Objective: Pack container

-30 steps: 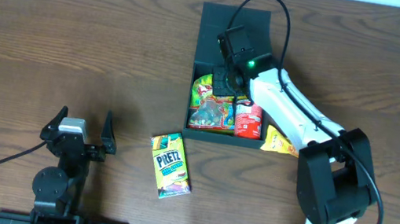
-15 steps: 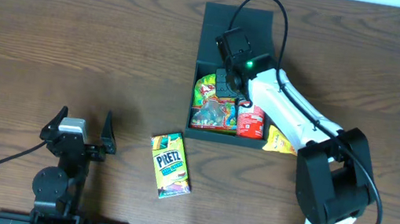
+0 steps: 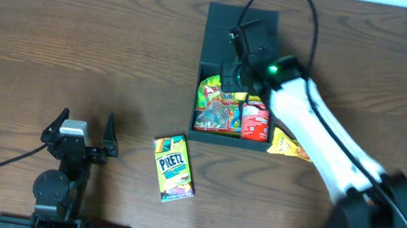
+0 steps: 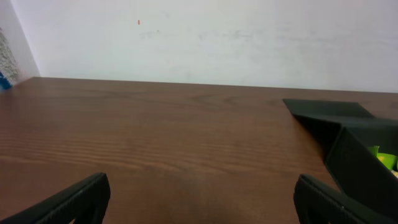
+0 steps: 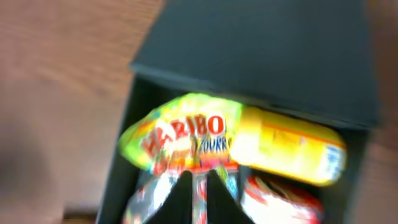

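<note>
Seen from above, a dark wooden table (image 3: 78, 31) with 2 robot arms. The container (image 3: 224, 140), a dark teal-grey square box, sits at the centre back of the table, its lid (image 3: 220, 31) folded open and lying flat behind it. Inside lie a green-and-yellow Haribo bag (image 3: 211, 92), a clear bag (image 3: 215, 117) in front of it and a red packet (image 3: 254, 122) at the front right. The right gripper (image 3: 232, 82) hangs over the back half of the container, above the Haribo bag (image 5: 186, 134). Its wrist camera is blurred: the fingers stand close together with a thin slit between them, and whether they pinch anything cannot be told. The same view shows a yellow tube-shaped pack (image 5: 292, 146) beside the Haribo bag. Outside, a yellow packet (image 3: 287, 147) lies against the container's front right corner, and a Pretz box (image 3: 173, 168) lies flat near its front left corner. The left gripper (image 3: 79, 134) rests at the front left, well apart from the container, jaws spread wide and empty.
</note>
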`<state>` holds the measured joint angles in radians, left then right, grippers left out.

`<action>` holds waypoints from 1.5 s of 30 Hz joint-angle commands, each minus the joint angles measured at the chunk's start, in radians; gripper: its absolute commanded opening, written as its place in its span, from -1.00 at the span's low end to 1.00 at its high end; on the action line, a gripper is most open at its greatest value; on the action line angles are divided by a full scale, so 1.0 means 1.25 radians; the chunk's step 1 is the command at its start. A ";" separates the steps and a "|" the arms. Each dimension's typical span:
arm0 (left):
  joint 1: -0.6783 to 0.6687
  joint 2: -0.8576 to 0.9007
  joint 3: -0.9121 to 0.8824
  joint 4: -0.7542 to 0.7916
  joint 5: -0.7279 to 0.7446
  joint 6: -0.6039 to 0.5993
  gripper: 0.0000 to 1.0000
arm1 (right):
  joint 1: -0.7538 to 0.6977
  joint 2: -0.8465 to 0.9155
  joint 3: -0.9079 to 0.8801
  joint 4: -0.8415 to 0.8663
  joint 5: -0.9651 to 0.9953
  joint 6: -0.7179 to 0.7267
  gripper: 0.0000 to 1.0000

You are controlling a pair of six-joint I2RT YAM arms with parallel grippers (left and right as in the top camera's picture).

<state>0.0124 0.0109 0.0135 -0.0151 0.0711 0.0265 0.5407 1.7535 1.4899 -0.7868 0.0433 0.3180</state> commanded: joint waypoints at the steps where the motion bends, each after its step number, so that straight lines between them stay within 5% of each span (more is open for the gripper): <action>1: 0.004 -0.005 -0.007 -0.045 0.000 -0.003 0.90 | 0.060 -0.048 0.002 -0.061 0.037 -0.063 -0.71; 4: 0.004 -0.005 -0.007 -0.045 0.000 -0.003 0.91 | 0.116 -0.065 0.002 -0.144 0.049 -0.063 -0.59; 6: 0.004 -0.005 -0.007 -0.045 0.000 -0.003 0.91 | 0.155 -0.068 0.002 -0.197 0.049 -0.038 -0.19; 8: 0.004 -0.005 -0.007 -0.045 0.000 -0.003 0.90 | 0.192 -0.069 0.002 -0.238 0.049 -0.004 0.43; 11: 0.004 -0.005 -0.007 -0.045 0.000 -0.003 0.90 | 0.247 -0.068 0.001 -0.278 0.049 0.031 0.96; 17: 0.004 -0.005 -0.007 -0.045 0.000 -0.003 0.90 | 0.377 -0.068 -0.017 -0.305 0.096 0.065 0.99; 27: 0.004 -0.005 -0.007 -0.045 0.000 -0.003 0.90 | 0.477 -0.068 -0.173 -0.225 0.057 0.424 0.99; 34: 0.004 -0.005 -0.007 -0.045 0.000 -0.003 0.91 | 0.539 -0.068 -0.259 -0.035 0.050 0.475 0.99; 45: 0.004 -0.005 -0.007 -0.045 0.000 -0.003 0.90 | 0.543 -0.069 -0.270 -0.053 0.154 0.482 0.99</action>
<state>0.0124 0.0109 0.0135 -0.0151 0.0711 0.0265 1.2140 1.6711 1.1591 -0.8394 0.1627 0.8970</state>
